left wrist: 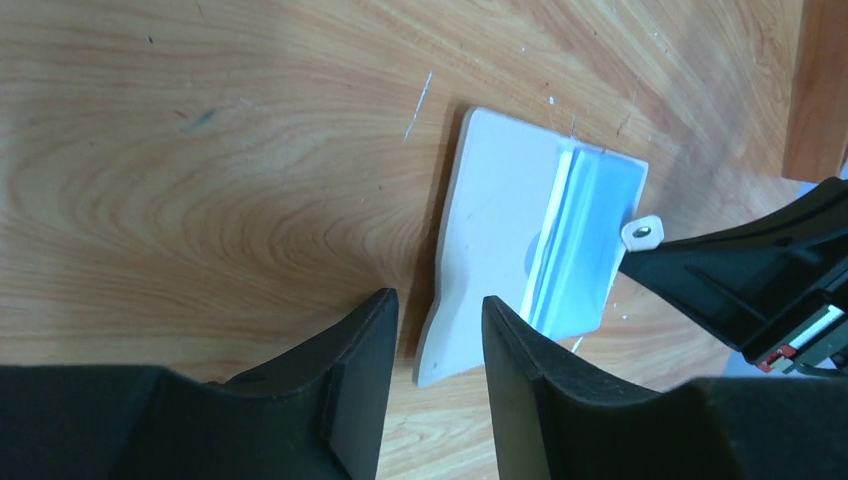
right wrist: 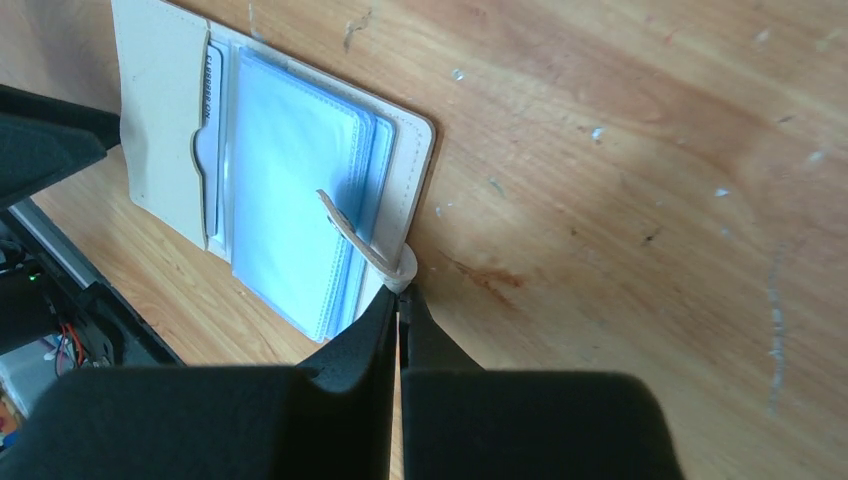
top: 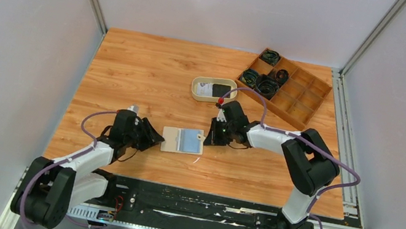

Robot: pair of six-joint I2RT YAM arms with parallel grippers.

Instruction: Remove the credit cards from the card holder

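The card holder (top: 174,139) lies open on the wood table, beige outside with pale blue sleeves (right wrist: 290,200) inside. My right gripper (top: 207,140) is at its right edge, shut (right wrist: 400,292) on the small snap tab (right wrist: 355,235). My left gripper (top: 160,140) is at its left edge. Those jaws (left wrist: 440,300) stand apart, with the lifted beige flap corner (left wrist: 450,340) between them. Two credit cards, one white (top: 208,88) and one black (top: 223,88), lie in the oval tray (top: 196,85). A thin pale edge (right wrist: 213,150) shows in the holder's beige pocket.
A wooden compartment box (top: 294,95) stands at the back right with black cable coils (top: 271,57) in several cells. The oval tray sits just behind the right gripper. White walls with metal rails enclose the table on three sides.
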